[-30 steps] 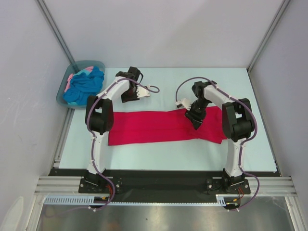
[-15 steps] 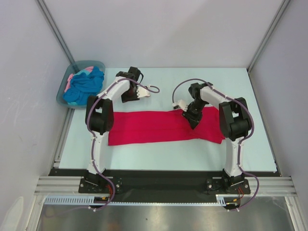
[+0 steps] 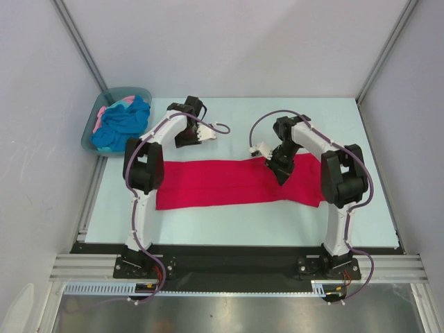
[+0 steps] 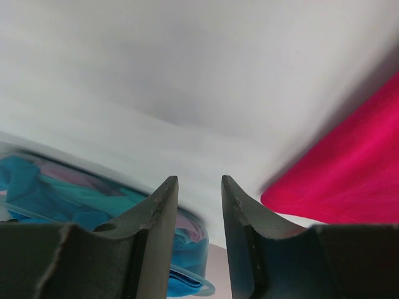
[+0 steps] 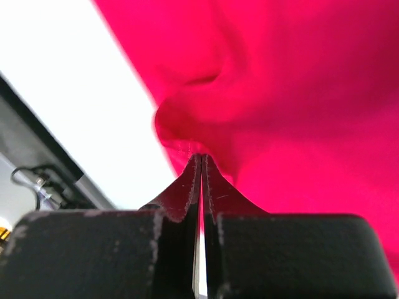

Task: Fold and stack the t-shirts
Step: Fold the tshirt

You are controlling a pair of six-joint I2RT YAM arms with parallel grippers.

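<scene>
R pincer (image 5: 201, 157) now shut, empty, above red t-shirt (image 5: 293, 93); L pincer (image 4: 199, 182) narrow gap, empty.

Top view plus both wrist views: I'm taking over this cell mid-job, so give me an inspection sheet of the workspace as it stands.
Surface: pale table, flat, no stains seen.
Job's things: red shirt spread as a long band across the table; blue shirt and pink shirt crumpled in the tub at the far left corner.
Clutter: nothing seen.
Grippers: left gripper open, holding nothing, above the table beyond the red shirt; right gripper shut on nothing, just above the red shirt.
Cables: left cable and right cable loop free of the cloth.
Surroundings: white walls, metal frame posts.
</scene>
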